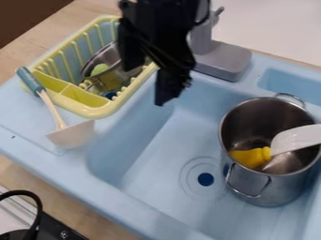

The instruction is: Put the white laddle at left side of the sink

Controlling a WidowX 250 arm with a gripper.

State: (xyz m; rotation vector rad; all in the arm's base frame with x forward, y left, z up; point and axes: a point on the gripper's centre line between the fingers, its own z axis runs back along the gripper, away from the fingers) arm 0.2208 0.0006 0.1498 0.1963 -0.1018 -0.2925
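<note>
Blue sink [141, 218] in front, claw [168, 89] above its back left; its opening and hold I can't tell. Yellow rack [94, 111] props the handle of the white ladle [71, 134], on the sink's left ledge, left of the claw.

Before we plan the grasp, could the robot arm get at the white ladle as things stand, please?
Probably yes: nothing covers the ladle, though the yellow rack is close by its handle, so the gripper may need care there.

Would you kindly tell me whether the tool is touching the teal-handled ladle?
Apart: the camera view shows the tool well clear of the ladle, with blue sink surface visible between them.
</note>
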